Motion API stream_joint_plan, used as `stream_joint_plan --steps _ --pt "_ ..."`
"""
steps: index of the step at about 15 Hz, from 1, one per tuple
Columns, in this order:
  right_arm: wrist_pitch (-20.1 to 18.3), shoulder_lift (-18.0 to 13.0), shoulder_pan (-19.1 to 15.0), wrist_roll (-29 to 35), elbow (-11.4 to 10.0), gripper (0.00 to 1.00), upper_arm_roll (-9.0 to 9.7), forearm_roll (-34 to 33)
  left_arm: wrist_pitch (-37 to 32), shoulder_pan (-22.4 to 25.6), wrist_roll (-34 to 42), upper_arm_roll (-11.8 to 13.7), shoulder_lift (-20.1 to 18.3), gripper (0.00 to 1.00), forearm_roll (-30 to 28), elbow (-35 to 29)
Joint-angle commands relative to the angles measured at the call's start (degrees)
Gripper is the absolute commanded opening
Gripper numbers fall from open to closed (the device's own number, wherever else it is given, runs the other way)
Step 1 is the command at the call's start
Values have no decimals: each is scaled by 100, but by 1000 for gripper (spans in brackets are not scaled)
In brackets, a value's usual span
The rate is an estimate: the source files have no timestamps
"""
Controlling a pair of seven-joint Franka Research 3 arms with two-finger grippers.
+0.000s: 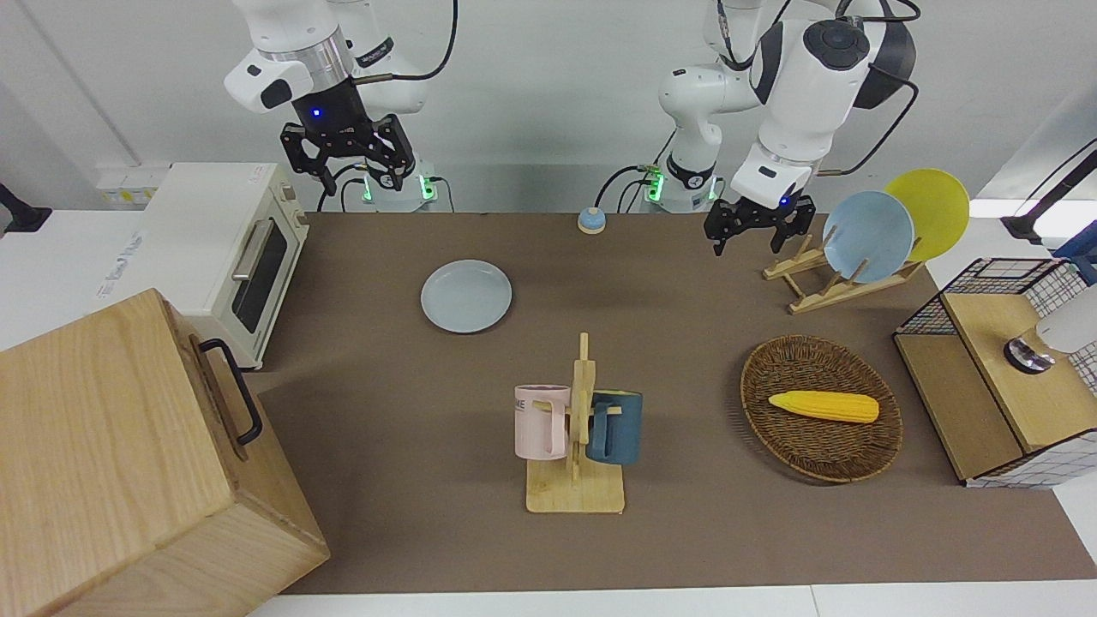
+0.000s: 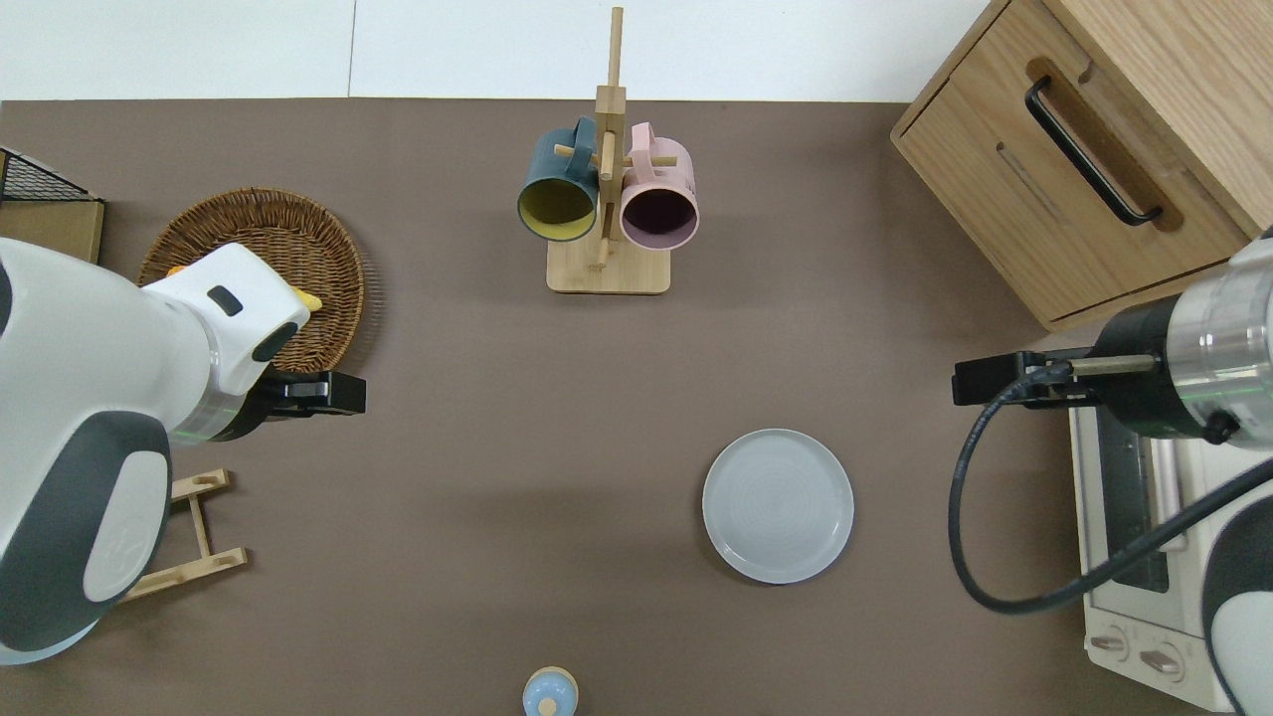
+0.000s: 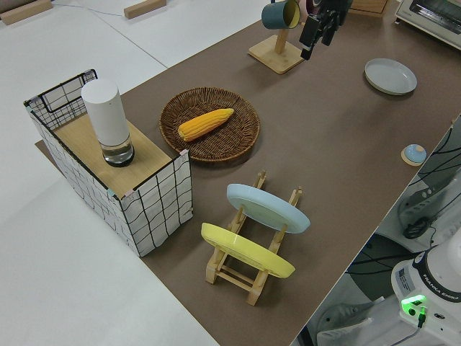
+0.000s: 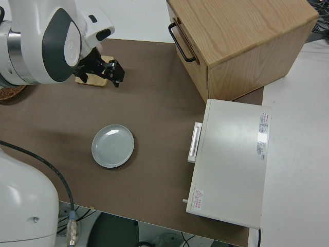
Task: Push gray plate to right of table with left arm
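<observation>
The gray plate (image 1: 466, 296) (image 2: 778, 505) (image 3: 390, 76) (image 4: 113, 145) lies flat on the brown table (image 1: 686, 531), nearer to the robots than the mug rack and toward the right arm's end. My left gripper (image 1: 758, 236) (image 2: 343, 393) (image 3: 317, 32) (image 4: 114, 74) hangs open and empty in the air. It is over bare mat beside the wicker basket, well apart from the plate. The right gripper (image 1: 347, 167) is parked, open, holding nothing.
A mug rack (image 1: 576, 428) carries a pink and a blue mug. A wicker basket (image 1: 821, 446) holds a corn cob. A dish rack (image 1: 866, 236) with a light-blue and a yellow plate, a wire box (image 1: 1003, 368), a toaster oven (image 1: 231, 248), a wooden cabinet (image 1: 120, 463) and a small blue knob (image 1: 591, 220) ring the mat.
</observation>
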Motion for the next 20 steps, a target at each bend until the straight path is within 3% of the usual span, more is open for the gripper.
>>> stream_joint_plan --steps 1,15,20 --pt "-31 36 -37 12 81 996 23 92 -134 -22 42 -135 -53 991 -18 63" --pt "-31 36 -37 12 81 996 23 92 -99 -14 -10 -65 -53 991 -168 222" --pt "-31 36 -37 12 81 996 23 92 -493 39 -37 14 -53 991 -151 757"
